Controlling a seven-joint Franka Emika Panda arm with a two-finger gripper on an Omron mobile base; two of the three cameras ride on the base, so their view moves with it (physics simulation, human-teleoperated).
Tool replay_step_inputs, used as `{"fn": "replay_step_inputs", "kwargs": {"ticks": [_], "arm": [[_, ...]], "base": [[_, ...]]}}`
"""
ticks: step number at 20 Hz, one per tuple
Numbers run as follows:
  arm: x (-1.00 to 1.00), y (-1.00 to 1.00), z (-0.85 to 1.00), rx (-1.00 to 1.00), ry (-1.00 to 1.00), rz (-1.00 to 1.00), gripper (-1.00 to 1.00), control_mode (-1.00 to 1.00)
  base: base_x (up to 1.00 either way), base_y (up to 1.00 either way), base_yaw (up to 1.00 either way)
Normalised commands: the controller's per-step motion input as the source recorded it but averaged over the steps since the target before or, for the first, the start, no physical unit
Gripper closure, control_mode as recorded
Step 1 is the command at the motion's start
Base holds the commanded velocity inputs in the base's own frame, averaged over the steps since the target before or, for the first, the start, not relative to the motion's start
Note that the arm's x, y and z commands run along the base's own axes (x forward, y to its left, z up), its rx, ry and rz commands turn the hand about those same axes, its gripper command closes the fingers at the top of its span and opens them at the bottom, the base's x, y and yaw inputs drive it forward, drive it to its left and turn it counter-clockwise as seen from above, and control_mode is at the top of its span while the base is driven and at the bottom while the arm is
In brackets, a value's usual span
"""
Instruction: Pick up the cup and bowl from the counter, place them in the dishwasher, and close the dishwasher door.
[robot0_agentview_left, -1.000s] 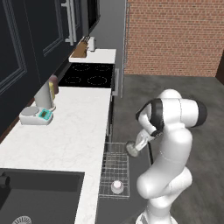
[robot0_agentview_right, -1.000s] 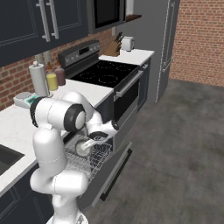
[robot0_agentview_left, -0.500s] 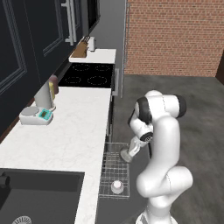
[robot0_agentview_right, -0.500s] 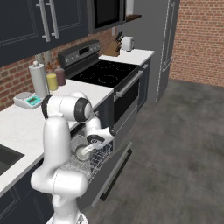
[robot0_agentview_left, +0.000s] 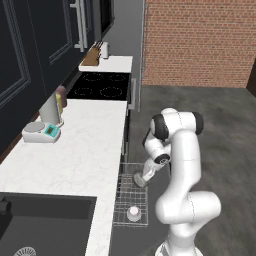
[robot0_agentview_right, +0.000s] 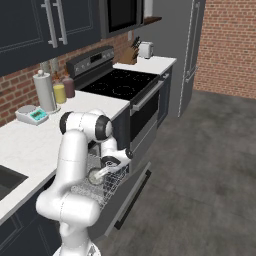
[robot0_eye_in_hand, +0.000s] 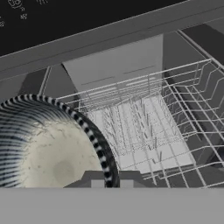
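Note:
My gripper (robot0_agentview_left: 145, 174) is shut on the rim of the bowl (robot0_agentview_left: 140, 180), a small cream-white bowl with a blue-and-white striped outside, and holds it tilted just above the dishwasher's pulled-out wire rack (robot0_agentview_left: 131, 197). In the right base view the bowl (robot0_agentview_right: 94, 176) hangs under the gripper (robot0_agentview_right: 103, 171) over the rack (robot0_agentview_right: 111, 184). In the hand view the bowl (robot0_eye_in_hand: 52, 153) shows its pale speckled inside at lower left, by the gripper (robot0_eye_in_hand: 109, 181), with the rack (robot0_eye_in_hand: 144, 131) beyond. The cup (robot0_agentview_left: 133, 213) stands in the rack's near end. The dishwasher door (robot0_agentview_right: 131, 199) hangs open.
On the white counter (robot0_agentview_left: 85, 160) stand a white scale (robot0_agentview_left: 41, 131), a tall pale cylinder (robot0_agentview_left: 50, 109) and bottles near the wall. A black sink (robot0_agentview_left: 40, 220) lies near, a black stove (robot0_agentview_left: 102, 86) beyond. The grey floor (robot0_agentview_right: 200, 165) to the right is free.
The arm has folded down and in, carrying the bowl lower and closer to the rack. The gripper stays shut on it. The cup has not moved.

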Motion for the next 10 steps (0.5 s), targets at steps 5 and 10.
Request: {"fn": "replay_step_inputs", "kwargs": {"ticks": [5,10], "arm": [[0.28,0.0,-0.16,0.17,0.0,0.0,1.0,-1.0],[0.28,0.12,-0.28,0.02,0.0,0.0,1.0,-1.0]], "base": [[0.0,0.0,0.0],[0.0,0.0,0.0]]}}
